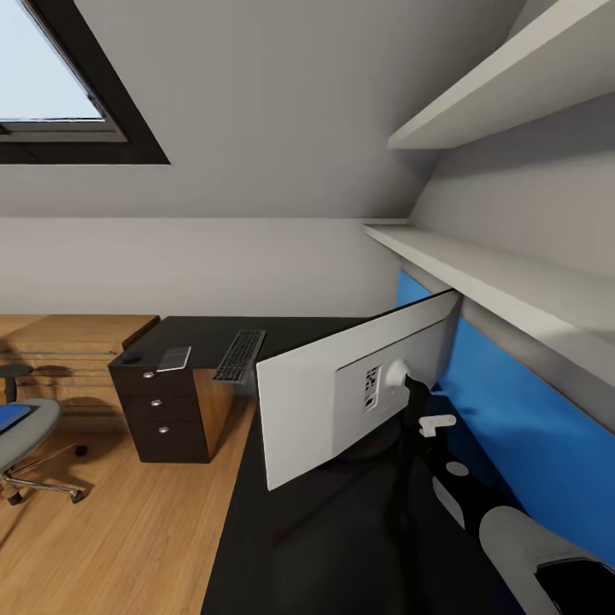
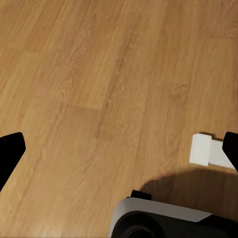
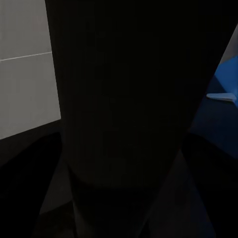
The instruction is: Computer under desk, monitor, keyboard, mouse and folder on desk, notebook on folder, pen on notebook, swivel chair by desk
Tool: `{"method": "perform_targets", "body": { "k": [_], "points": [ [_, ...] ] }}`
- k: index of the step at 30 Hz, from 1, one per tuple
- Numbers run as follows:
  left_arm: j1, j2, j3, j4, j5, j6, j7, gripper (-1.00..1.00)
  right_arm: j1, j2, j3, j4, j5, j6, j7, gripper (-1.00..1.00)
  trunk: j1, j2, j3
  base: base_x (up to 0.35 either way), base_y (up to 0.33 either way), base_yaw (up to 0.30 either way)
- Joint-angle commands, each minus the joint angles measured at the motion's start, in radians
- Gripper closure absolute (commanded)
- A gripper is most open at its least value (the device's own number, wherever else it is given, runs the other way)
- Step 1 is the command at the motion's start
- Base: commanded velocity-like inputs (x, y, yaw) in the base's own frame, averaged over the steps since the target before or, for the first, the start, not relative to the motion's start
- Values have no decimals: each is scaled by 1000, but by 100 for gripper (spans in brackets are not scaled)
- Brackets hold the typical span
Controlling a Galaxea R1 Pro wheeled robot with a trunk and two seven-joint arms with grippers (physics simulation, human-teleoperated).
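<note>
Monitor [image 1: 342, 401] back-on atop desk [image 1: 282, 547], keyboard [image 1: 240, 354] beyond, left claw [image 2: 119, 148] spread empty, right claw unclear.

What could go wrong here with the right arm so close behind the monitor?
The monitor already stands tilted on the desk, its white back facing the camera; a careless pull might topple it. The right gripper is also hard to make out against the black stand, so the grasp on the stand can't be checked. The keyboard overhangs the desk edge and could be knocked off.
</note>
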Motion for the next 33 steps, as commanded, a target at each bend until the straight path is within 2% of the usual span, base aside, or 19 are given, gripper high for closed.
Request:
{"method": "perform_targets", "body": {
  "k": [1, 21, 22, 33],
  "points": [
    [0, 0, -9, -2, 4, -1, 7, -100, -1, -1, 3, -1, -9, -4, 1, 100, 0, -1, -1, 5, 0, 0],
    [0, 0, -8, -2, 5, 0, 7, -100, -1, 0, 3, -1, -9, -4, 2, 100, 0, -1, -1, 30, -32, 0],
    [0, 0, -8, -2, 5, 0, 7, -100, -1, 1, 3, -1, -9, -4, 2, -100, 0, -1, -1, 0, 0, 0],
    [0, 0, -8, -2, 5, 1, 7, -100, -1, 1, 4, -1, -10, -4, 3, -100, 0, -1, -1, 0, 0, 0]
  ]
}}
